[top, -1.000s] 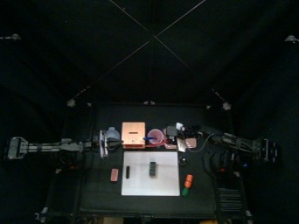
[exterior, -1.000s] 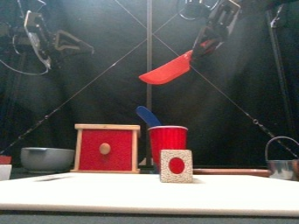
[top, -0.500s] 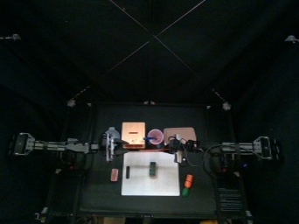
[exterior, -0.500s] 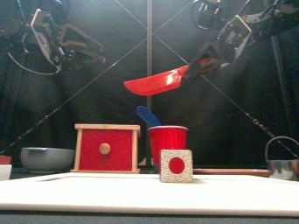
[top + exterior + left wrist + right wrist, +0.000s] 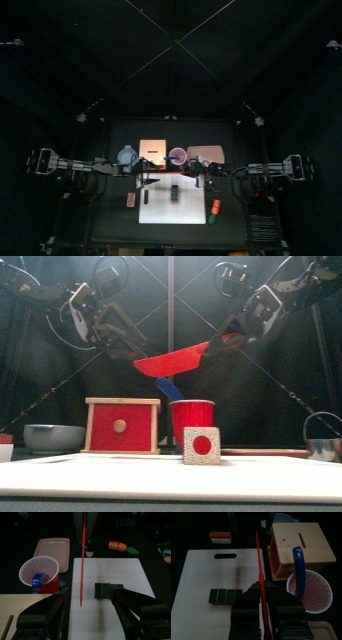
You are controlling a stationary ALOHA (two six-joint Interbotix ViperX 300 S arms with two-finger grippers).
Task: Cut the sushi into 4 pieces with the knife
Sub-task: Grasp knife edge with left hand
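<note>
The red knife (image 5: 171, 358) hangs in the air above the table, with my right gripper (image 5: 242, 335) shut on its handle; in the right wrist view the blade (image 5: 260, 564) shows edge-on. The dark green sushi roll (image 5: 110, 591) lies whole on the white cutting board (image 5: 107, 572), and the front view shows its speckled end (image 5: 202, 445). My left gripper (image 5: 93, 614) hovers open over the board, close to the roll, with the tip of the red knife between its jaws. In the top view the roll (image 5: 174, 188) lies between the two grippers.
Behind the board stand the wooden box with a red drawer front (image 5: 122, 426), the red cup (image 5: 193, 416) holding the blue knife (image 5: 167, 388), and the pink tray (image 5: 53, 549). A blue-grey bowl (image 5: 54, 437) sits far left, a metal pail (image 5: 325, 442) far right. An orange toy food (image 5: 118, 546) lies beside the board.
My right gripper has carried the red knife down and to the left, toward the board's middle. The left gripper has swung in from the left toward the knife and the roll.
</note>
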